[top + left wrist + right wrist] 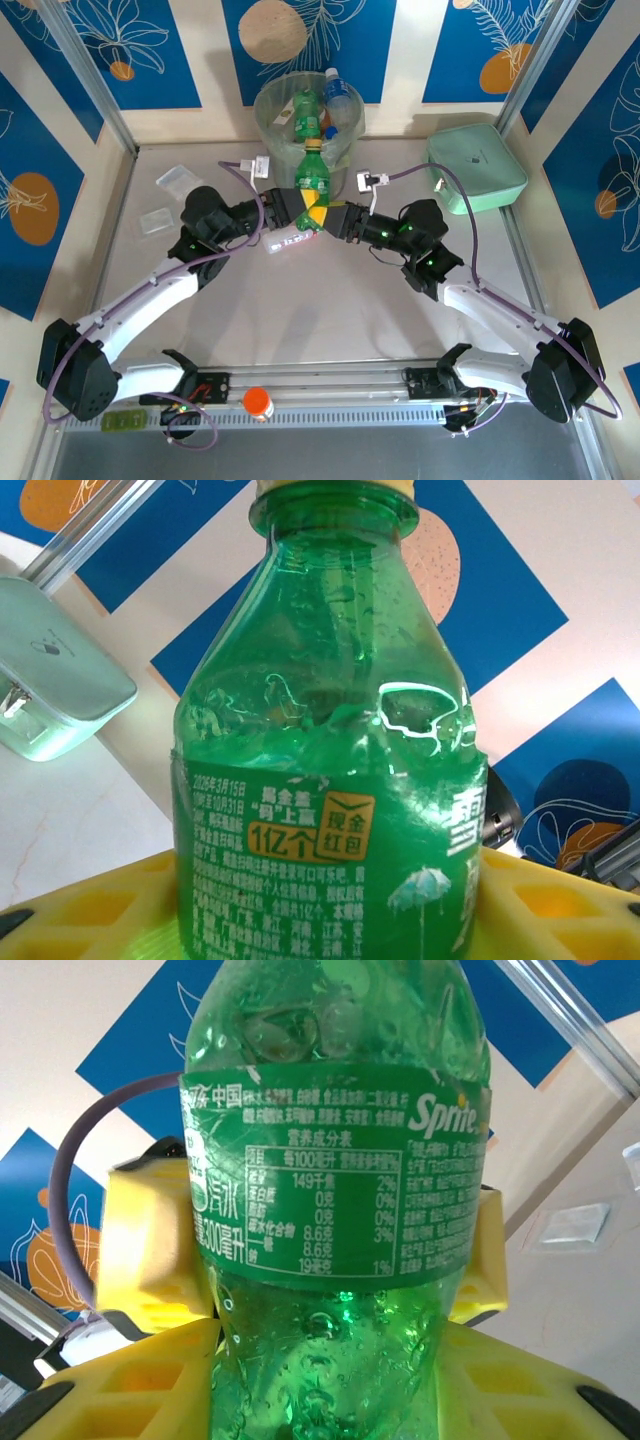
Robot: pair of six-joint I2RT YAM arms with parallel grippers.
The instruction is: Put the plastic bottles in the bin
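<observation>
The left gripper (297,206) and right gripper (336,216) meet from opposite sides. Both pairs of yellow fingers (130,1380) are clenched on the lower body of one green bottle (313,178), whose yellow cap (313,150) points away past the fingertips. This looks like a handover or a shared carry, partway through the task. Next, one gripper should let go while the other reaches forward, so the bottle drops into the bin (265,100) just beyond the cap, where other bottles (305,112) lie. Beneath the fingers a clear bottle (285,241) lies on the table (330,320). The label (335,1170) reads "Sprite" beside a Chinese nutrition table. Its other face shows "1亿个" and "现金红包". The finer print is too small to read.
</observation>
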